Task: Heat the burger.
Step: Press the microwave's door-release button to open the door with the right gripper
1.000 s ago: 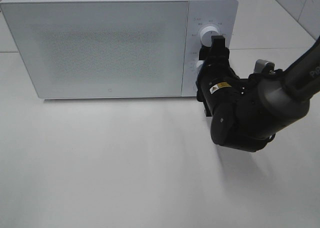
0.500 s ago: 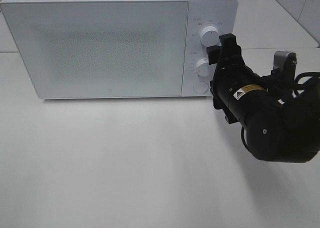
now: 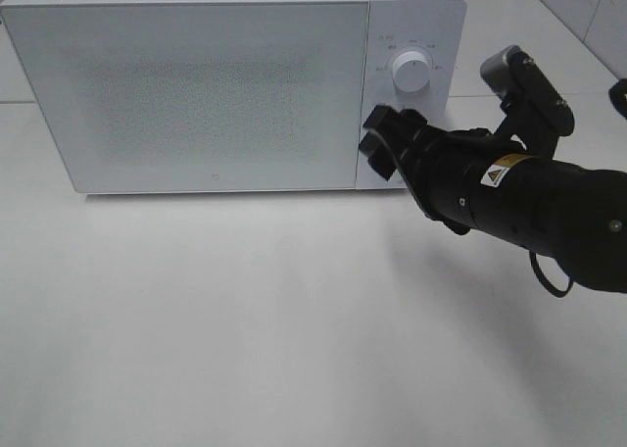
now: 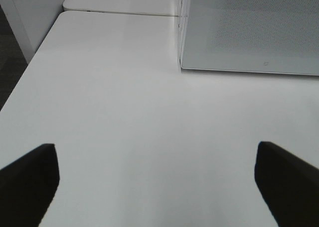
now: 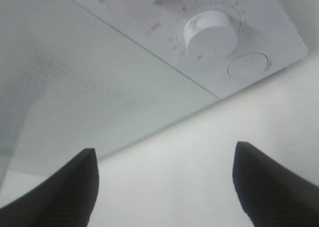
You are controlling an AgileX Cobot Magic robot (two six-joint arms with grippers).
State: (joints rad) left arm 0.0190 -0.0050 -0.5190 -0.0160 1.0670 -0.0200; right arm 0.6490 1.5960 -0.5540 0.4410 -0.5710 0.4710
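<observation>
Your right hand [image 3: 378, 141] reaches across from the right on its black arm [image 3: 509, 192], and its tips sit in front of the white microwave [image 3: 196, 84], about where the door [image 3: 206, 94] meets the control panel. From the high camera, the hand covers the lower part of that panel, and only the upper dial [image 3: 409, 72] shows clear above it. You cannot tell from there whether the tips touch the front.

The right wrist camera shows this hand [image 5: 164, 187] spread wide, with nothing between its two dark fingers [image 5: 75, 187]. Between them you see bare tabletop [image 5: 199, 152] and the bottom edge of the frosted door [image 5: 75, 77]. Further ahead are the lower dial [image 5: 210, 32] and the round button [image 5: 247, 66] beside it, both apart from the fingers.

Your left hand [image 4: 157, 187] is also spread, and it holds nothing. It hangs over the white tabletop [image 4: 124, 112], well back from the microwave's near corner [image 4: 180, 62]. The high camera does not catch this hand.

The microwave door is closed. The burger shows in none of the three views, and the speckled door panel lets nothing through, so you cannot tell where it is.
</observation>
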